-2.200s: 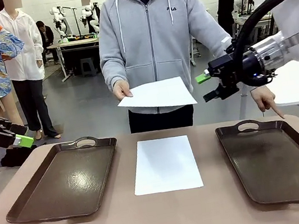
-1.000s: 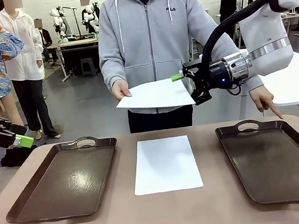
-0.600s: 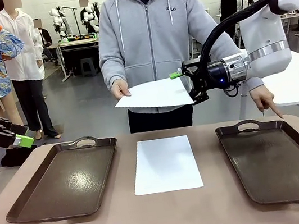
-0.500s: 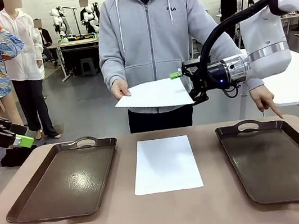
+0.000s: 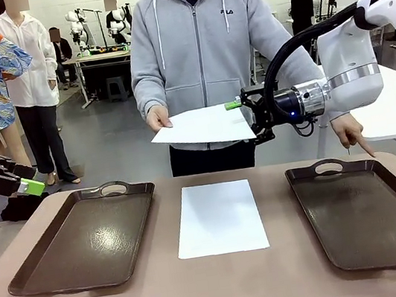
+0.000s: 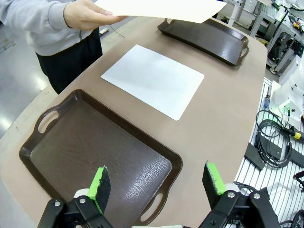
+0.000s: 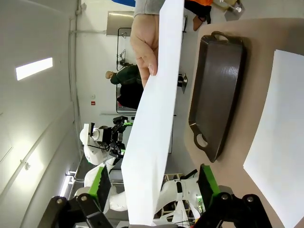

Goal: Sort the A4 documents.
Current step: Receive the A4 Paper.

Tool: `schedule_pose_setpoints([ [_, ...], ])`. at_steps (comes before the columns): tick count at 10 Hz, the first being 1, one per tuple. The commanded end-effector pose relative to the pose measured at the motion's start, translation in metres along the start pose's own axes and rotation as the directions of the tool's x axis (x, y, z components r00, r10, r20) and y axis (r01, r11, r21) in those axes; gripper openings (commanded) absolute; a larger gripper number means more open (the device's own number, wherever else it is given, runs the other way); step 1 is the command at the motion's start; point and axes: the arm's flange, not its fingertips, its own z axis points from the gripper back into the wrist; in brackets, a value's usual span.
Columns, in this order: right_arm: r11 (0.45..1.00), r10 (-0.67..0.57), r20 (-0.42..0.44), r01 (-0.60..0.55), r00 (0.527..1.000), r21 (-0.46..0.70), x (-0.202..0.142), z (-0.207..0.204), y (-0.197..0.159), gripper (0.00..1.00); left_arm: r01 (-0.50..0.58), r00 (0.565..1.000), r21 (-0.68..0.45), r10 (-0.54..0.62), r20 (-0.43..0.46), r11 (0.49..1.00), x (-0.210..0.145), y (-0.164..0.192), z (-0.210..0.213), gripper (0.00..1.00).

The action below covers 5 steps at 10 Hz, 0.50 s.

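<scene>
Right claw [image 5: 248, 120]: spread. In its wrist view the green pads [image 7: 100, 182] stand on either side of the held sheet, which runs edge-on between them and nearer to one. Neither pad visibly presses, so I call it not pinching.
Held sheet [image 5: 205, 125]: an A4 document, in the air over the table's far edge. The person's hand [image 5: 159, 117] grips its left end and my claw brackets its right end. It is thin, white, blank and limp, bowing a little.
Flat sheet [image 5: 219, 217]: the second A4 document. It lies flat mid-table [image 5: 205, 290] between the two trays, touching neither.
Trays: left tray [image 5: 85, 242] and right tray [image 5: 367, 216] are dark brown rectangles with raised rims, loop handles and glossy grained floors. Both are bare.
Pointing hand [image 5: 350, 132]: its finger aims down at the right tray's far right corner. I take that tray as the destination.
Left claw [image 6: 157, 181]: spread wide and holding nothing, hanging above the left tray.
Risk, grip: a shallow bite on the edge could let the slick paper slip out.
Risk, handover: pulling before the hand lets go could tear or crease the sheet.
Risk, carry: a limp sheet may droop, snag the tray rim and fold.
</scene>
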Motion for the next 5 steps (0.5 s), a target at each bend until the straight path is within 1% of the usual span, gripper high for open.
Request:
schedule_pose_setpoints([
  [1,0.998,-0.010,-0.001,0.010,1.000,0.063,0.0030,-0.0047,0.0034,0.79,0.014,1.000,-0.014,-0.014,0.014,1.000,-0.0018,0.0026,0.0002,1.00],
  [2,0.997,-0.013,0.001,0.013,1.000,0.073,0.0025,-0.0056,0.0032,0.64,0.014,1.000,-0.014,-0.014,0.014,1.000,-0.0018,0.0026,0.0002,1.00],
  [3,0.997,-0.017,0.003,0.017,1.000,0.081,0.0021,-0.0054,0.0031,0.61,0.014,1.000,-0.014,-0.014,0.014,1.000,-0.0018,0.0026,0.0002,1.00],
  [4,0.996,-0.022,0.004,0.022,1.000,0.088,0.0021,-0.0050,0.0030,0.46,0.014,1.000,-0.014,-0.014,0.014,1.000,-0.0018,0.0026,0.0002,1.00],
  [5,0.995,-0.025,0.002,0.024,1.000,0.092,0.0019,-0.0048,0.0034,0.43,0.014,1.000,-0.014,-0.014,0.014,1.000,-0.0018,0.0026,0.0002,1.00],
])
